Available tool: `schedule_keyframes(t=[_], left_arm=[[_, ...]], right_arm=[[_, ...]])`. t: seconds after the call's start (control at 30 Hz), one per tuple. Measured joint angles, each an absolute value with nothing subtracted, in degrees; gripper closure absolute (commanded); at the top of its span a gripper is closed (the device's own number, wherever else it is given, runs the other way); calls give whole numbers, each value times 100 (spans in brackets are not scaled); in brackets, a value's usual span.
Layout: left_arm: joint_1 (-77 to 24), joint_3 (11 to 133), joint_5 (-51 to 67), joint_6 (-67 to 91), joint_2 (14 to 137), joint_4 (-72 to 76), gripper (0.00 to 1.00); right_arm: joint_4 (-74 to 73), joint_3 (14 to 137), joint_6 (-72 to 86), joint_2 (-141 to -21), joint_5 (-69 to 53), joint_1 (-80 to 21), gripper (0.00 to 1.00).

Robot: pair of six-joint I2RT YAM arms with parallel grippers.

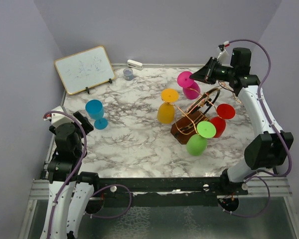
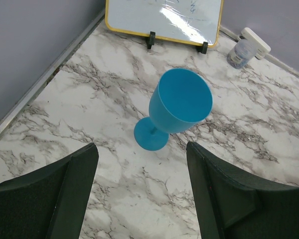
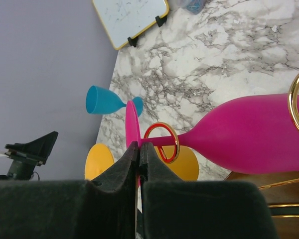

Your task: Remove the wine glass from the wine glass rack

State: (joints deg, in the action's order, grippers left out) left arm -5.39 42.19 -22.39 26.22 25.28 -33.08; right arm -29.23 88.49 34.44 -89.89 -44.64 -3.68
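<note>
The copper wire wine glass rack stands on its small wooden base right of the table's middle. Magenta, yellow, red and green wine glasses hang on it. My right gripper is shut on the foot disc of the magenta glass, whose stem passes through a spiral arm end. In the right wrist view the gripper pinches the disc's edge. A blue wine glass stands upright on the table. My left gripper is open and empty just in front of it.
A whiteboard leans at the back left. A small grey cup and a white object sit by the back wall. Purple walls enclose the marble table on three sides.
</note>
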Motion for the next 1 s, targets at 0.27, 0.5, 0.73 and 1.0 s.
schedule_keyframes(t=[0.27,0.5,0.73,1.0], left_arm=[[-539,4219,-2239,2622,2528,-3308,26],[-539,4217,-2241,2622,2528,-3308,26],[-539,4217,-2239,2622,2528,-3308,26],[-539,4217,-2239,2624,2528,-3308,26]], right_arm=[[-2381,8549,3903,-8989,-4613,-364,99],[-2174,8444,4093,-8989,-4917,-364,99],[-2375,8440,4007,-8860,-4917,-364,99],[-2762,8414,3804,-8320,-4368,-364,99]])
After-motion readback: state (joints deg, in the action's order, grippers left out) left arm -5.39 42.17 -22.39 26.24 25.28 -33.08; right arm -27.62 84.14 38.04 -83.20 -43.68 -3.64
